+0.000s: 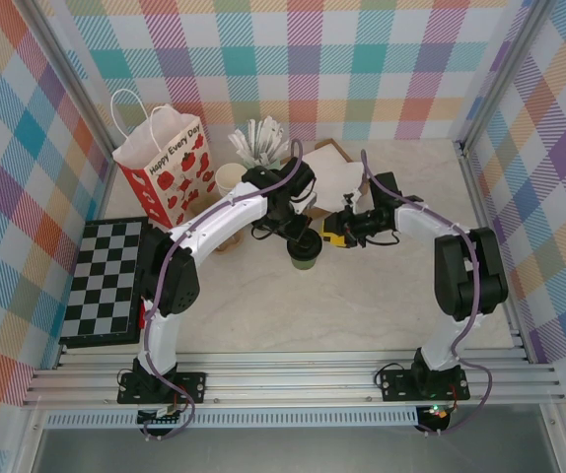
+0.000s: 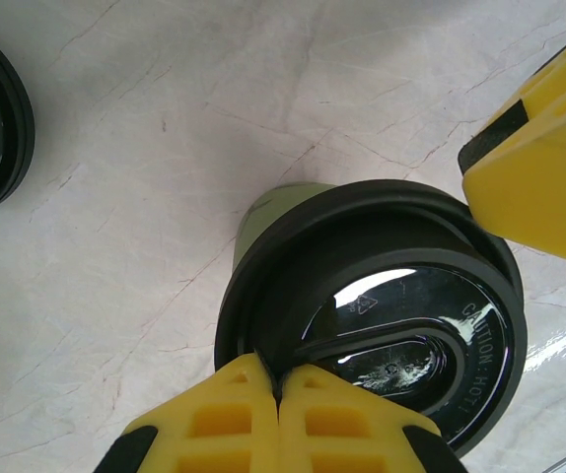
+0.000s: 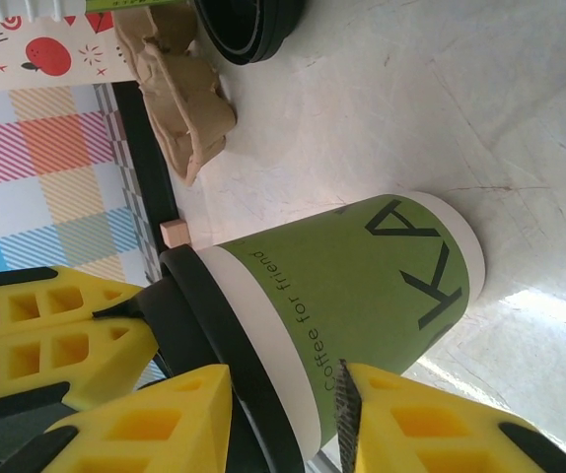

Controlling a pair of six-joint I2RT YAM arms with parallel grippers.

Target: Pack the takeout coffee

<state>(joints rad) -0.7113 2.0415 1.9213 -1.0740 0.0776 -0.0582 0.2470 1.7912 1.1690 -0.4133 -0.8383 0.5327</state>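
Top external view is showing the takeout coffee point(image 1: 305, 253) standing upright at mid-frame on the table point(image 1: 382, 305). The left gripper point(image 2: 278, 386) is resting its closed jaws at the lid rim, and the right gripper point(image 3: 283, 394) is flanking the cup's top, jaws apart.

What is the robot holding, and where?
The left gripper rests its closed jaws against the takeout coffee at the rim of its black lid. The right gripper is beside the cup; its grip is unclear.

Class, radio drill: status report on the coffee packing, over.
Left gripper shut, tips at lid rim. Right gripper beside takeout coffee, grip unclear. It stands upright on table. Paper bag rear left, left arm across the way.
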